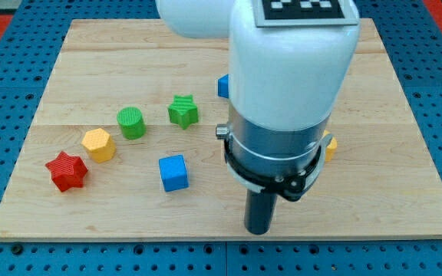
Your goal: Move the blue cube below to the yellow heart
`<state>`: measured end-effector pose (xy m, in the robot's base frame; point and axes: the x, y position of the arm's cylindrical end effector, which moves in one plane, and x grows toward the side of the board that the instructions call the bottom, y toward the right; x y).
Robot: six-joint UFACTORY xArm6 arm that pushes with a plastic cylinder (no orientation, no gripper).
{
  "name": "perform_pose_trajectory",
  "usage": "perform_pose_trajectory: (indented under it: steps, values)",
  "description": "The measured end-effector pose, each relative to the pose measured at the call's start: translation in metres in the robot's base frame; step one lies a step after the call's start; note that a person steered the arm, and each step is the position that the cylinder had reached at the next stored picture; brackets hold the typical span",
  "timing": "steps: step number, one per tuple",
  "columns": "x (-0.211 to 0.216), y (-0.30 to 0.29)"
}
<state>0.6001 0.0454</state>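
Observation:
The blue cube (pixel 173 172) lies on the wooden board (pixel 90 69), left of centre toward the view's bottom. My tip (pixel 258 229) rests on the board to the right of the cube and a little lower, well apart from it. A yellow block (pixel 329 146) shows only as a sliver at the arm's right edge; its shape is hidden, so I cannot tell if it is the heart. The arm's white and grey body covers the middle of the board.
A red star (pixel 67 171), a yellow hexagonal block (pixel 98 144), a green cylinder (pixel 131 122) and a green star (pixel 183 110) form an arc left of the arm. Another blue block (pixel 222 86) peeks out at the arm's left edge.

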Motion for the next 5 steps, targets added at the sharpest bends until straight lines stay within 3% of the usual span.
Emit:
perform_pose_trajectory:
  steps: [1,2,3,5]
  values:
    - [-0.01,-0.016]
    - [0.009,-0.112]
    - [-0.006,-0.185]
    - [-0.085,-0.176]
